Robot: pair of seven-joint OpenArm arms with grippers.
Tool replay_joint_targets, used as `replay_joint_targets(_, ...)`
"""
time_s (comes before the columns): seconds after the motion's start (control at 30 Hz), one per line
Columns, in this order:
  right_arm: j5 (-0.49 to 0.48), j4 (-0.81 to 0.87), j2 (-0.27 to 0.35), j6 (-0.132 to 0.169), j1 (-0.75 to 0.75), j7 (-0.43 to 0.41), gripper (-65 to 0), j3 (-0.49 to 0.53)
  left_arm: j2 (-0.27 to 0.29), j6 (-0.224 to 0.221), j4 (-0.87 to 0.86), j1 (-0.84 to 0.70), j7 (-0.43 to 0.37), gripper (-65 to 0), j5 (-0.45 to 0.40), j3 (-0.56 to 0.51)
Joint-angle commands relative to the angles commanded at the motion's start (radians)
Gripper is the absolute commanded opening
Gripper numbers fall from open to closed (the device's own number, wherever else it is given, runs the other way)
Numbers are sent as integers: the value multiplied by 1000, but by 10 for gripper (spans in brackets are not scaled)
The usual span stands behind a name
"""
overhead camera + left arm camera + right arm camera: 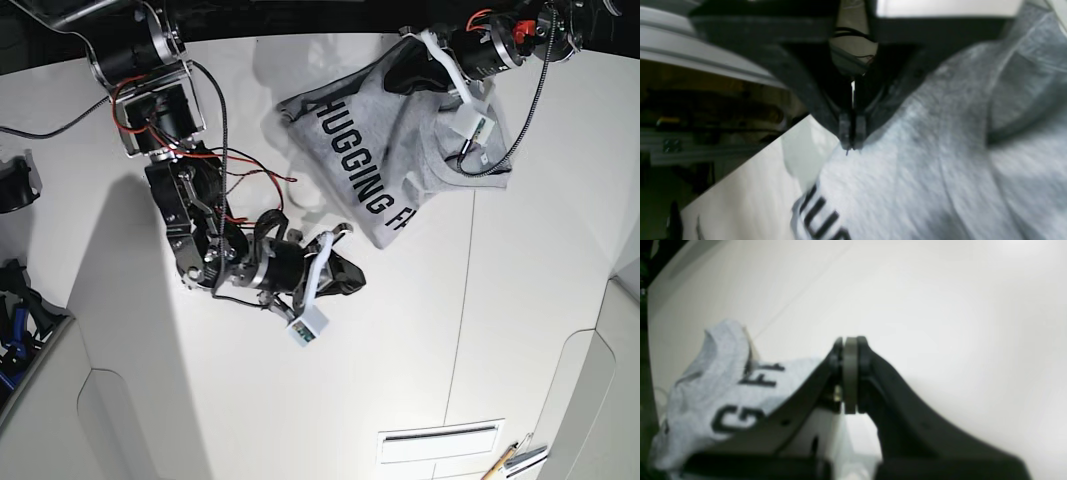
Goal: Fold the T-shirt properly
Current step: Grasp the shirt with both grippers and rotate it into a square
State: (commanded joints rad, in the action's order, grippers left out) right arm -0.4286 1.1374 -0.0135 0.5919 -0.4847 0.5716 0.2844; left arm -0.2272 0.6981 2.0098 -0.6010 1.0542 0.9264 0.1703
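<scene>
The heather-grey T-shirt point(370, 140) lies bunched at the back of the white table point(500, 300), with its black block lettering facing up. My left gripper point(408, 68) is at the shirt's far edge. In the left wrist view its jaws point(851, 141) are closed on the edge of the grey fabric point(923, 166). My right gripper point(355, 278) hovers above the bare table just in front of the shirt's near corner. In the right wrist view it point(850, 373) is shut with nothing between the pads, and the shirt point(706, 390) lies off to its left.
Red and black cables point(240, 180) trail from the right-wrist arm across the table. A panel seam point(460, 300) runs front to back. The table edge point(750, 156) is close beside my left gripper. Dark items point(15, 185) sit at the left edge.
</scene>
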Motion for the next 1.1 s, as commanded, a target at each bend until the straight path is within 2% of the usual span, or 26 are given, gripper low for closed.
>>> replay_joint_targets(0.1,29,-40,-41,0,-50,-1,-650,16,0,0,-31,0,-4,-650,-33,0)
replay_joint_targets(0.23,29,-65,-85,0,-69,0,-650,19,-4,0,-97,3,-4,-650,-34,0)
replay_joint_targets(0.37,29,-93,-105,15,-66,1,-650,35,-6,0,-135,17,-8,-650,-33,0)
replay_joint_targets(0.53,47,-146,-100,15,-55,8,-650,151,-6,0,-136,22,-8,-650,-44,0)
replay_joint_targets(0.63,97,-158,-96,14,-50,9,-650,230,-7,0,-137,41,-8,-650,-125,0)
replay_joint_targets(0.77,99,-158,-63,14,-50,17,-650,293,-9,0,-139,90,-11,-650,-182,11)
replay_joint_targets(0.93,81,-155,6,14,-50,43,-650,306,-12,0,-139,147,-11,-650,-191,53)
replay_joint_targets(1.0,46,-147,38,14,-50,54,-650,306,-31,0,-139,163,-16,-650,-191,54)
replay_joint_targets(1.1,-36,-132,85,14,-50,121,-650,306,-55,0,-139,199,-27,-650,-191,55)
